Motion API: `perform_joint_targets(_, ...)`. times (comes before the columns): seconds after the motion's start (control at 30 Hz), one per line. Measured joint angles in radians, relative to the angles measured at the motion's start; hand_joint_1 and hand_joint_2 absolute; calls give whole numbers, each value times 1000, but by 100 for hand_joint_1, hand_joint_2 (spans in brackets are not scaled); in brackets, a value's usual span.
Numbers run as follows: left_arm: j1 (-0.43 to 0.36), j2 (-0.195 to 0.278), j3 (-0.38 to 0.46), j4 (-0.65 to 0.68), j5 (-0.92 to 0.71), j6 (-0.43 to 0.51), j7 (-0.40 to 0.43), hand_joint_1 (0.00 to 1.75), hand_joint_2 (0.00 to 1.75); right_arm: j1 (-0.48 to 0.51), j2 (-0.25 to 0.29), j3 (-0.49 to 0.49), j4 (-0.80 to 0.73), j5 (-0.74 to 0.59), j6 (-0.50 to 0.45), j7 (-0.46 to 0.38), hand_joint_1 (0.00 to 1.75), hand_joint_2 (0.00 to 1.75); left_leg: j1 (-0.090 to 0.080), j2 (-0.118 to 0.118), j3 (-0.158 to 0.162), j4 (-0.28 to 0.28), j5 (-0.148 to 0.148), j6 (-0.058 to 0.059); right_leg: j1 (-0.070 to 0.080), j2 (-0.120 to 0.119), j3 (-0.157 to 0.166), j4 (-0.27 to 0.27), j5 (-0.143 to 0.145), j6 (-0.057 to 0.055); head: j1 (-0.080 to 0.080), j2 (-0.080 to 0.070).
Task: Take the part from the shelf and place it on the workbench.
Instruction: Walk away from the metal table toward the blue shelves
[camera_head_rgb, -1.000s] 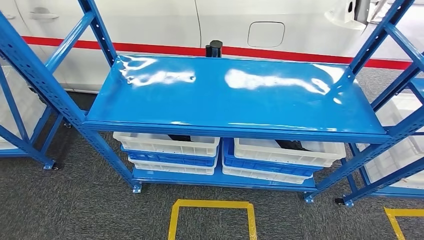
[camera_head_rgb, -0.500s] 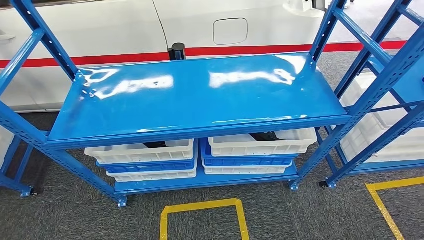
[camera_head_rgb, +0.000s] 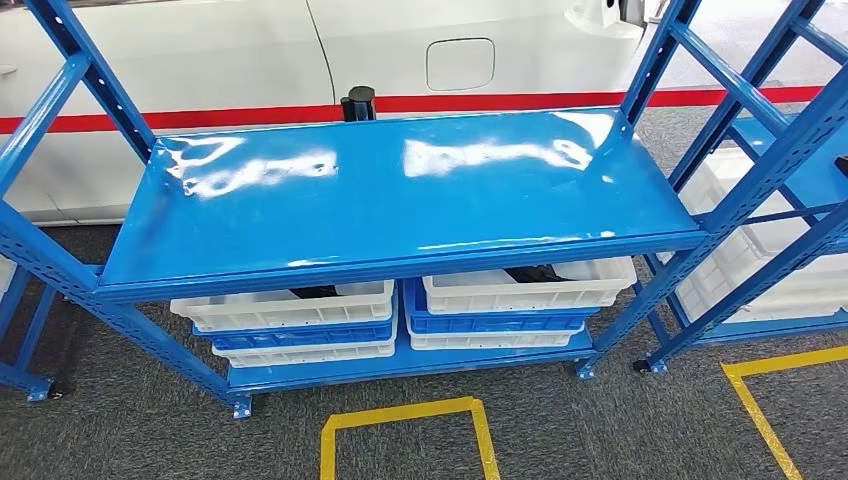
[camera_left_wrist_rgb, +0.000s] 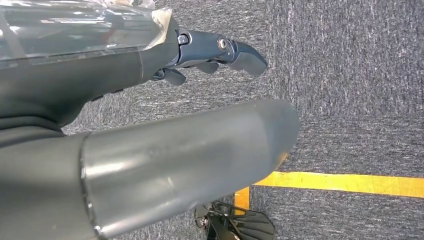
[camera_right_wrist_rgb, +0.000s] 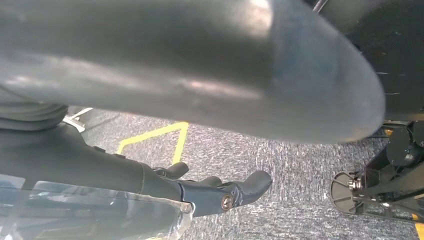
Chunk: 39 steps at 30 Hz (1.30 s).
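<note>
Grey carpet (camera_head_rgb: 150, 420) marked with yellow floor tape (camera_head_rgb: 405, 415) runs under a blue steel shelf rack (camera_head_rgb: 400, 200), and behind the rack stands a white vehicle body with a red stripe (camera_head_rgb: 250, 115). The rack's top deck is bare and glossy. On the lower deck sit stacked white and blue bins. A dark part (camera_head_rgb: 532, 273) lies in the right-hand top bin (camera_head_rgb: 525, 288), and another dark shape (camera_head_rgb: 315, 293) shows in the left-hand top bin (camera_head_rgb: 285, 303). Both are mostly hidden by the deck above, so their form cannot be told. A small black cylinder (camera_head_rgb: 358, 103) stands at the rack's far edge.

Both arms hang low over the carpet. The left hand (camera_left_wrist_rgb: 210, 57) holds nothing, its dark fingers loosely extended. The right hand (camera_right_wrist_rgb: 220, 192) is likewise empty, fingers slack and slightly apart.

The task looks barely begun: no reach toward the bins has started. The main risk is the narrow gap between the top deck and the bin rims. An arm coming in too high would likely strike the deck edge. With the part half hidden, a poorly aimed grasp could catch the bin wall and drag the stack. The workbench is out of sight, so carrying will mean turning near the rack uprights.
</note>
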Motion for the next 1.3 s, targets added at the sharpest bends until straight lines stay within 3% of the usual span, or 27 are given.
perform_joint_targets(0.1,0,0,0,0,0,1,0,0,0,0,0,6,0,-1,2,0,0,0,-1,0,0,1,-1,2,-1,0,0,-1,1,6,0,0)
perform_joint_targets(0.23,-1,3,0,0,-1,2,0,0,0,0,-1,9,0,-1,7,0,0,0,6,4,12,-25,19,31,-12,-1,9,-13,8,28,-1,0)
perform_joint_targets(0.3,-2,2,0,0,-1,3,0,0,0,0,-4,11,0,-4,10,0,0,0,16,9,22,-49,37,39,-9,-5,-22,52,-30,21,3,0)
perform_joint_targets(0.37,-1,2,0,1,-2,3,0,0,0,0,-6,13,0,-9,12,0,0,0,17,14,19,-52,42,37,-13,-6,-83,184,-87,16,4,0)
perform_joint_targets(0.4,-1,2,0,2,-2,4,0,0,0,0,-7,14,0,-12,13,0,0,0,18,16,16,-52,43,34,-16,-6,-105,235,-103,19,5,0)
perform_joint_targets(0.43,-1,2,1,3,-2,4,0,0,0,1,-8,15,0,-15,13,0,0,0,21,17,14,-52,44,30,-21,-7,-111,253,-104,28,4,0)
perform_joint_targets(0.47,-1,1,1,4,-2,4,0,0,0,1,-10,16,0,-17,13,0,0,0,25,18,13,-50,45,23,-26,-9,-94,226,-90,41,5,0)
perform_joint_targets(0.53,-1,2,2,5,-2,4,0,0,0,1,-13,20,0,-21,14,0,0,0,36,18,9,-38,41,3,-38,-14,-22,97,-44,69,6,0)
perform_joint_targets(0.57,-1,3,2,6,-2,5,-1,0,0,0,-13,23,0,-23,14,0,0,0,39,17,5,-28,36,-9,-40,-14,5,41,-28,73,9,0)
perform_joint_targets(0.6,-1,5,3,6,-2,6,-1,0,0,-1,-12,26,0,-24,15,0,0,0,39,17,1,-20,32,-20,-41,-14,18,13,-21,69,9,0)
perform_joint_targets(0.63,-2,6,4,6,-2,7,-2,0,0,-2,-12,28,0,-25,17,1,0,0,39,16,-2,-16,29,-29,-38,-13,16,9,-22,59,9,0)
perform_joint_targets(0.73,-2,5,4,7,-2,9,-2,0,0,-1,-14,34,0,-29,21,1,0,0,45,14,-5,-9,24,-42,-33,-12,1,21,-18,24,0,0)
perform_joint_targets(0.77,-2,5,5,7,-2,10,-2,0,0,0,-15,35,0,-31,23,1,0,0,47,14,-14,13,4,-44,-31,-12,-3,21,-14,16,-2,0)
perform_joint_targets(0.83,-2,5,6,7,-2,13,-2,0,0,0,-15,38,0,-33,24,1,0,0,44,13,-58,117,-73,-43,-25,-13,-12,21,-6,2,-6,0)
perform_joint_targets(0.9,-1,5,10,8,-3,15,-2,0,0,1,-15,39,0,-34,24,1,0,0,37,12,-112,247,-141,-36,-13,-14,-22,22,2,-10,-8,0)
perform_joint_targets(0.93,-1,5,11,8,-3,15,-2,0,0,1,-15,39,0,-34,24,1,0,0,33,11,-120,275,-147,-29,-6,-14,-27,23,6,-14,-8,0)
perform_joint_targets(0.97,-1,5,13,8,-3,16,-3,0,0,2,-15,40,0,-34,25,1,0,0,27,11,-109,263,-134,-18,0,-14,-30,23,9,-17,-8,0)
perform_joint_targets(1.03,-1,5,14,8,-3,17,-4,0,0,2,-15,42,0,-35,25,1,0,0,10,8,-35,141,-75,16,10,-13,-33,22,15,-21,-8,0)
perform_joint_targets(1.1,-3,7,15,7,-4,18,-5,0,0,2,-14,44,0,-35,27,1,0,0,-6,10,26,31,-39,43,18,-14,-34,22,20,-19,-6,0)
perform_joint_targets(1.13,-4,8,15,7,-4,19,-6,0,0,1,-13,45,0,-36,27,1,0,0,-12,12,34,8,-35,49,17,-15,-34,22,23,-16,-4,0)
perform_joint_targets(1.23,-3,8,15,8,-5,20,-6,0,0,0,-14,47,0,-37,29,1,0,0,-15,16,28,-13,-17,54,14,-18,-39,22,29,-1,-4,0)
perform_joint_targets(1.3,-3,8,15,7,-5,20,-7,0,0,1,-14,47,0,-37,29,1,0,0,-10,18,27,-32,5,56,13,-17,-61,68,-2,1,-1,0)
